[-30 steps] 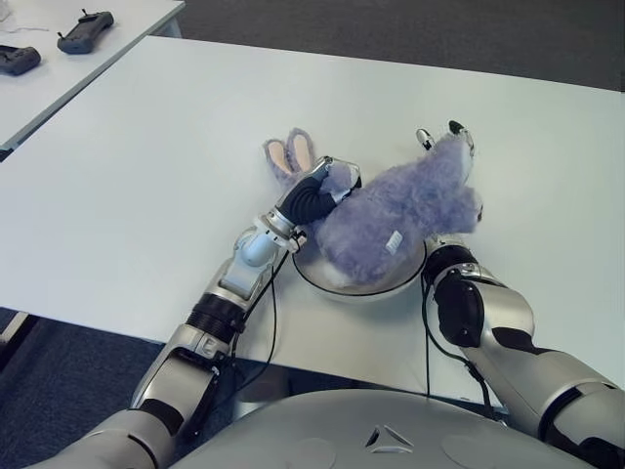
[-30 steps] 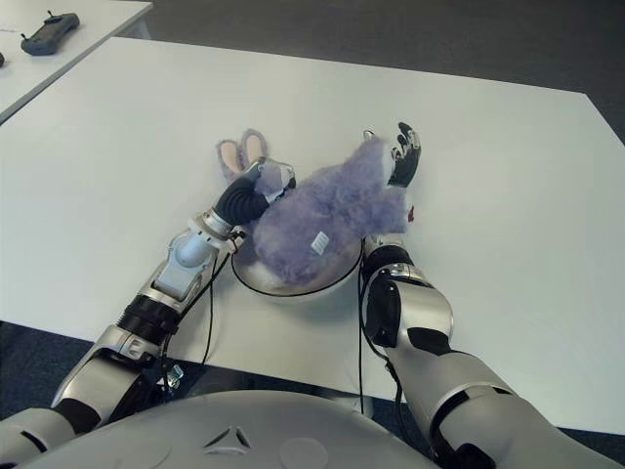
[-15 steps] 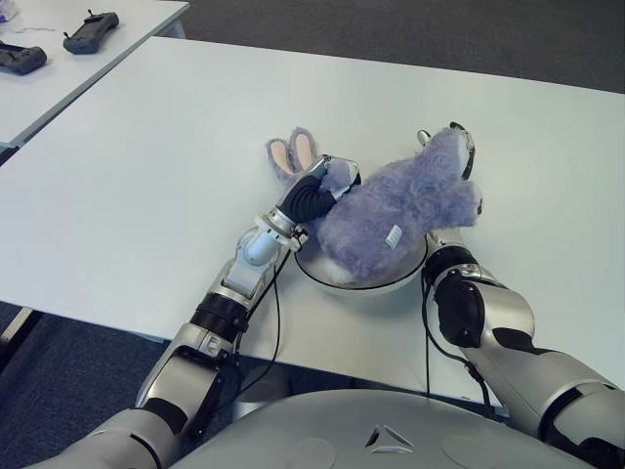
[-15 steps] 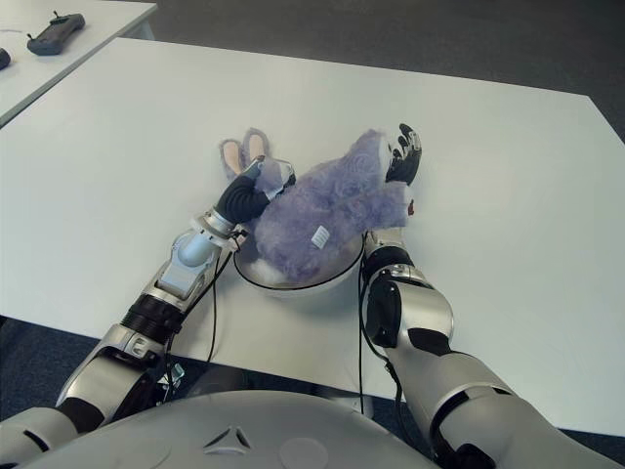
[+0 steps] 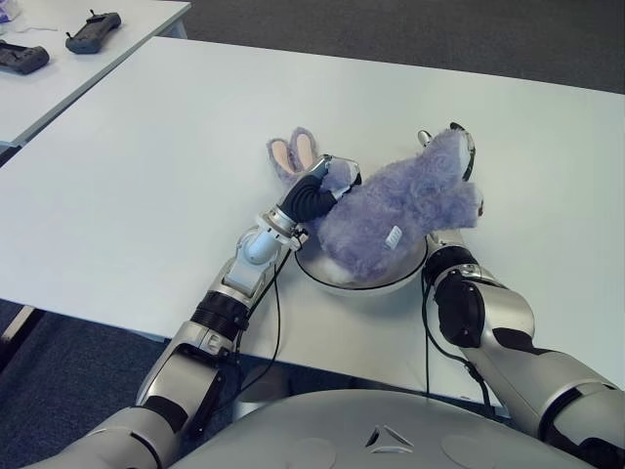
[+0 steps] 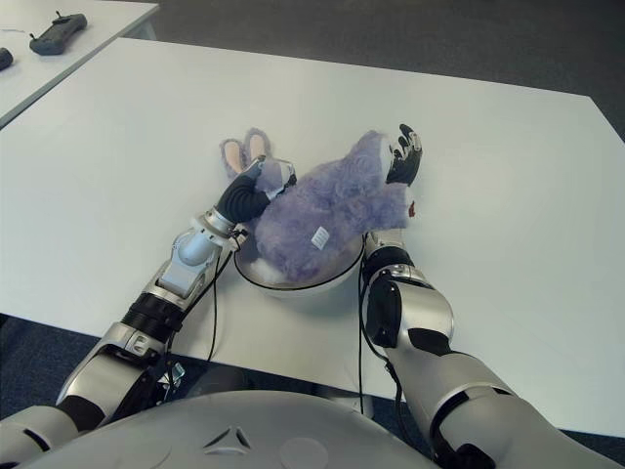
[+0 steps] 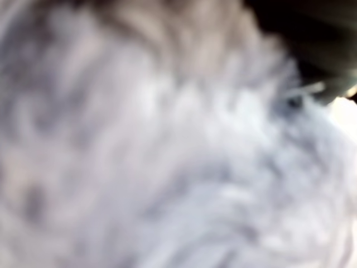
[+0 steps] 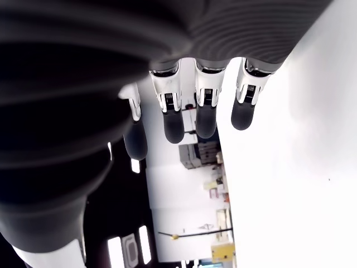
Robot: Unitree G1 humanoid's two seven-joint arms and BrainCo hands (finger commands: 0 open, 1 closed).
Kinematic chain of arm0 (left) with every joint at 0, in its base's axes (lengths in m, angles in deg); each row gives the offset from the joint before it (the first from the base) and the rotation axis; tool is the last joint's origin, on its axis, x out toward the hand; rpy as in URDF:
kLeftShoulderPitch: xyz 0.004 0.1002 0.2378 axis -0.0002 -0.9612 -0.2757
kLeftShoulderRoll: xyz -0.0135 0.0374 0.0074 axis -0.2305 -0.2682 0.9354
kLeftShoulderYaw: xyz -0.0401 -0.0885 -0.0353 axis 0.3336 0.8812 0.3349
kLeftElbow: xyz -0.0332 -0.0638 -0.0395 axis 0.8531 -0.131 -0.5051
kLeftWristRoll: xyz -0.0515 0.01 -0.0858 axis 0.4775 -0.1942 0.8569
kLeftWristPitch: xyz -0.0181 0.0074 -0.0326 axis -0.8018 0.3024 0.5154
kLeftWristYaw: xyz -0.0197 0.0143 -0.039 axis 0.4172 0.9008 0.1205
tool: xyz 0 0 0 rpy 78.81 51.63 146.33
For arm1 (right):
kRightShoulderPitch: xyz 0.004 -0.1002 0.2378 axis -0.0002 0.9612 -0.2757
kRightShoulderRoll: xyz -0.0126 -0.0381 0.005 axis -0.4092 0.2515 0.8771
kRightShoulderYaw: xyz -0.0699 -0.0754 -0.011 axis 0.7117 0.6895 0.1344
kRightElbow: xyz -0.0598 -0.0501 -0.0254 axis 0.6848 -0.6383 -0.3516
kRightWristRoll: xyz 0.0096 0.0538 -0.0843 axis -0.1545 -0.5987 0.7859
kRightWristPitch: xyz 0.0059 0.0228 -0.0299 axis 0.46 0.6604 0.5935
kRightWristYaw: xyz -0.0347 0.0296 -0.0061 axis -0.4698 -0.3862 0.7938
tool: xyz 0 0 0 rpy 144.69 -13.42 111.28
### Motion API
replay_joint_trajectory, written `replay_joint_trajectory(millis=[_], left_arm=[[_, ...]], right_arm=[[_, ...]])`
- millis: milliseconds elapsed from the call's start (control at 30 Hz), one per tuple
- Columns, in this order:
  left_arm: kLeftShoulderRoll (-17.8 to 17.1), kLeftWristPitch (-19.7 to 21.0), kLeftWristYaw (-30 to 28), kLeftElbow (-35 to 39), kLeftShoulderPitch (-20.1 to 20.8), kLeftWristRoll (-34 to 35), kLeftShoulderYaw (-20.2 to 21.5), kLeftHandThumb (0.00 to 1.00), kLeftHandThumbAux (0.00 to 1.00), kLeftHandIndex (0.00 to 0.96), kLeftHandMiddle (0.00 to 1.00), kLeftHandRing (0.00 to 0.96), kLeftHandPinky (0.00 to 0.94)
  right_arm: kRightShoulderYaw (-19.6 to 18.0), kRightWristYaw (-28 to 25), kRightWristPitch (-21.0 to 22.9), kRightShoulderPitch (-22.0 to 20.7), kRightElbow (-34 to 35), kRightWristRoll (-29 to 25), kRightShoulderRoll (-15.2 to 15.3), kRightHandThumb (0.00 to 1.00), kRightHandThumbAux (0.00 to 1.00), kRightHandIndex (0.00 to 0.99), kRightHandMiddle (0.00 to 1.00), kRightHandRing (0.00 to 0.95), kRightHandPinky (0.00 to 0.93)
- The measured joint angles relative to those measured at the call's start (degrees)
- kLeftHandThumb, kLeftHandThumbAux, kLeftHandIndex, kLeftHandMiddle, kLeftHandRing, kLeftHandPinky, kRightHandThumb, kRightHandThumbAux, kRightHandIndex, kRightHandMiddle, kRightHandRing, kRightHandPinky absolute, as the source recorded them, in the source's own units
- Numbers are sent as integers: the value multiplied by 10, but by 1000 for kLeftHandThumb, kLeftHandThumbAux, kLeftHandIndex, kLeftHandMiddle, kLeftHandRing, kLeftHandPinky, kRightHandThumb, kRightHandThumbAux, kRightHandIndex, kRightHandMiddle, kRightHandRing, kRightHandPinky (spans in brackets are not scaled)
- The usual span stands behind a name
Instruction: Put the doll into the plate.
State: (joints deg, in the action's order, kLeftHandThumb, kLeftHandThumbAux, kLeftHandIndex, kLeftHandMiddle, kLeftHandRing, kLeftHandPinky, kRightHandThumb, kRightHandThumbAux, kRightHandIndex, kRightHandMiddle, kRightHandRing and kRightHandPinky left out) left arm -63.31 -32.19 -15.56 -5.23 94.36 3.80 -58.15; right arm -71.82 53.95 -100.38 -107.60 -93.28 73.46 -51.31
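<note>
The purple plush rabbit doll [image 5: 391, 210] lies across the white plate [image 5: 361, 286] near the table's front edge. Its body covers most of the dish, and its pink-lined ears [image 5: 291, 153] trail onto the table to the left. My left hand [image 5: 314, 191] is curled on the doll's head, just right of the ears; fur fills the left wrist view [image 7: 167, 156]. My right hand [image 6: 402, 156] stands behind the doll's far right end. Its fingers [image 8: 203, 114] are straight and hold nothing.
The plate sits on a white table [image 5: 146, 176] whose front edge runs close below the plate. A second table at the far left carries two dark controllers [image 5: 93, 29] [image 5: 20, 57]. Dark floor lies beyond the tables.
The eye views have shifted very slightly. The doll, the plate and both hands stay where they were.
</note>
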Motion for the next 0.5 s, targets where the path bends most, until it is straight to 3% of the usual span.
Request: replay_joint_trajectory(millis=[500], left_arm=[[-1, 0, -14, -1, 1, 14, 0, 718, 692, 436, 766, 792, 822]], right_arm=[[0, 0, 0, 0, 0, 0, 0, 24, 790, 213, 139, 91, 90]])
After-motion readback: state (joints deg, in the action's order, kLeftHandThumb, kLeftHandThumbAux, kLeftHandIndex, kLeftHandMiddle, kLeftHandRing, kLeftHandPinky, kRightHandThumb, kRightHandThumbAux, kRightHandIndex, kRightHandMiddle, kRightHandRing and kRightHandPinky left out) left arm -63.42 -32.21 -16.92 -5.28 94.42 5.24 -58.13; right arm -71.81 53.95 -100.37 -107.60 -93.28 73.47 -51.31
